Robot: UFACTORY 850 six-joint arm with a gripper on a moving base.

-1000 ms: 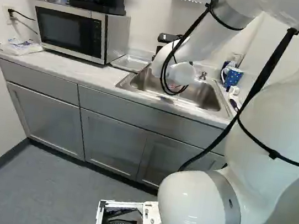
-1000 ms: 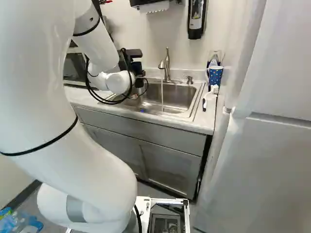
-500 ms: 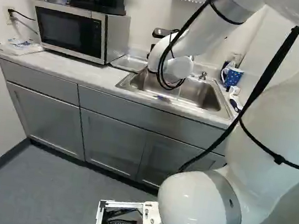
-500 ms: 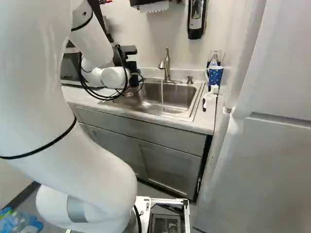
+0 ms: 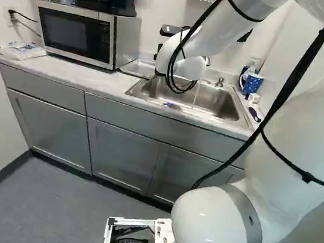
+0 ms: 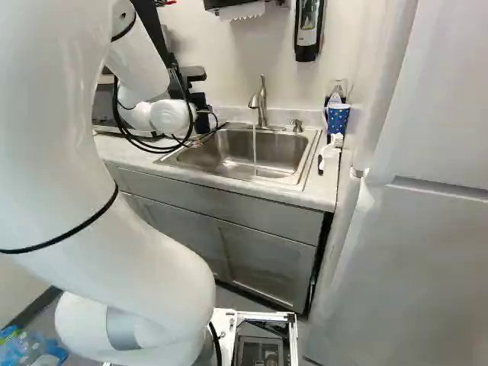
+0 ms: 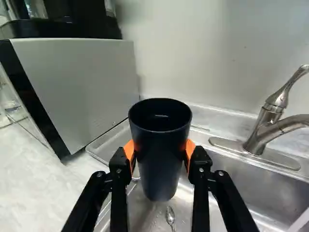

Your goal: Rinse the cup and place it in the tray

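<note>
In the right base view, the dark wrist end of my gripper (image 6: pixel 200 107) is over the sink's left end; its fingertips cannot be made out there. The wrist view shows the gripper (image 7: pixel 161 157) shut on a dark cup (image 7: pixel 160 169), one orange pad on each side. The cup is upright, its mouth uncovered. Behind it lies the shallow metal tray (image 7: pixel 107 147), beside the microwave, partly hidden by the cup and fingers. In the left base view the tray (image 5: pixel 138 68) sits on the counter left of the sink.
Water runs from the faucet (image 6: pixel 259 103) into the sink (image 6: pixel 293 164). A spoon (image 7: pixel 170 215) lies in the basin under the gripper. The microwave (image 5: pixel 77 34) borders the tray. A blue mug (image 6: pixel 337 120) and a brush (image 6: pixel 329 152) stand or lie right of the sink.
The arm's wrist has moved left over the sink, towards the tray side, and the held cup has gone with it. The base has stayed in place.
</note>
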